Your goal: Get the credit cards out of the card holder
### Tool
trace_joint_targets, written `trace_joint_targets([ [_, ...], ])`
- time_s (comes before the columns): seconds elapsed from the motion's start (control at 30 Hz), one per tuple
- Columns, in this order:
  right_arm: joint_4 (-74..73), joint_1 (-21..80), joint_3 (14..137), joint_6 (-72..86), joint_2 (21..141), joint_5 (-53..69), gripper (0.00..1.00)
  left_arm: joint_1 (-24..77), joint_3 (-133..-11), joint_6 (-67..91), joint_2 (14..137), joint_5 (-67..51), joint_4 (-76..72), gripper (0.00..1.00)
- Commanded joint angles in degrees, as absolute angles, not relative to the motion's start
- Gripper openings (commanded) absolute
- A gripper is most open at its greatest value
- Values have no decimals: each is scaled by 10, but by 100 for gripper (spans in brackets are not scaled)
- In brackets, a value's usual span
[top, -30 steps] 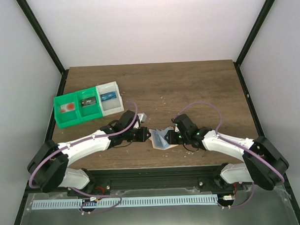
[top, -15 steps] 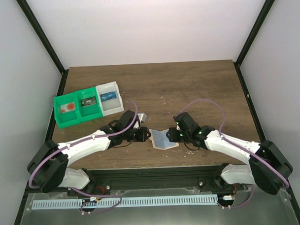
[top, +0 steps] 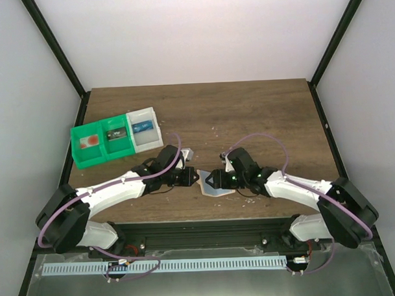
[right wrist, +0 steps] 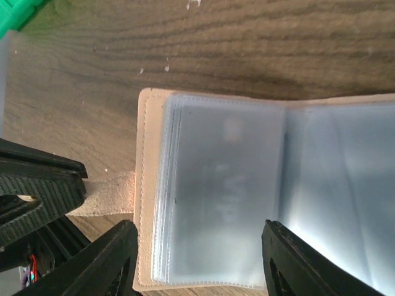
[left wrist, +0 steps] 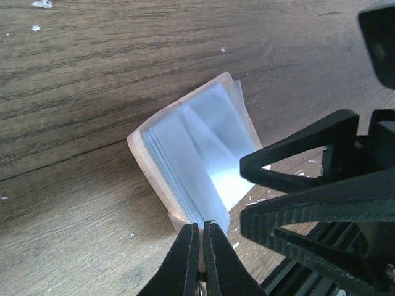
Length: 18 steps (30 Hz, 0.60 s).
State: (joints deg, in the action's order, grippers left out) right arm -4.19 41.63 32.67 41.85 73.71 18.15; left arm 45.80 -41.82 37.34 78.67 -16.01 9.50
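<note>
From above, the table point(top: 261, 113) holds a green and white row of bins point(top: 113, 139) at far left, well apart from the work. You have both arms reaching inward, low and folded at the elbow, so the two claws nearly meet at the near middle. The holder point(top: 220, 190) lies flat there, open like a book. The left claw point(top: 192, 177) is at its left edge and the right claw point(top: 210, 180) is over its left half. From the left wrist, your left claw point(left wrist: 199, 227) is pinched closed on the near edge of the holder point(left wrist: 185, 148), and its fingers show no gap. The tan cover fans out cloudy clear sleeves, and the right claw point(left wrist: 244, 191) hangs just beside them with its fingers spread. From the right wrist, your right claw point(right wrist: 197, 225) is wide open, one finger on each side of the left-hand stack of sleeves, pointing down at it. The holder's tan cover point(right wrist: 147, 154) lies at the left, and the fold runs away from the camera at the right. A small tab point(right wrist: 106, 197) reaches left into the left claw point(right wrist: 83, 185), which seems to pin it. You cannot make out any cards through the cloudy plastic, so they are presumably inside the sleeves. The right claw is the nearer one to the sleeves, which lie straight below it, long side along the fold. The next move likely depends on getting a finger to an open sleeve edge while the left claw holds the holder down.
</note>
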Motion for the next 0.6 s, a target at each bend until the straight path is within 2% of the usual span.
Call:
trace_joint_targets([
  [0.0, -24, 430, 334, 418, 760, 208, 57, 460, -422, 374, 782, -167, 83, 0],
  [0.23, -19, 438, 336, 415, 797, 214, 56, 460, -422, 374, 779, -168, 84, 0],
  [0.57, -37, 440, 335, 411, 811, 182, 49, 461, -421, 373, 778, -167, 86, 0],
])
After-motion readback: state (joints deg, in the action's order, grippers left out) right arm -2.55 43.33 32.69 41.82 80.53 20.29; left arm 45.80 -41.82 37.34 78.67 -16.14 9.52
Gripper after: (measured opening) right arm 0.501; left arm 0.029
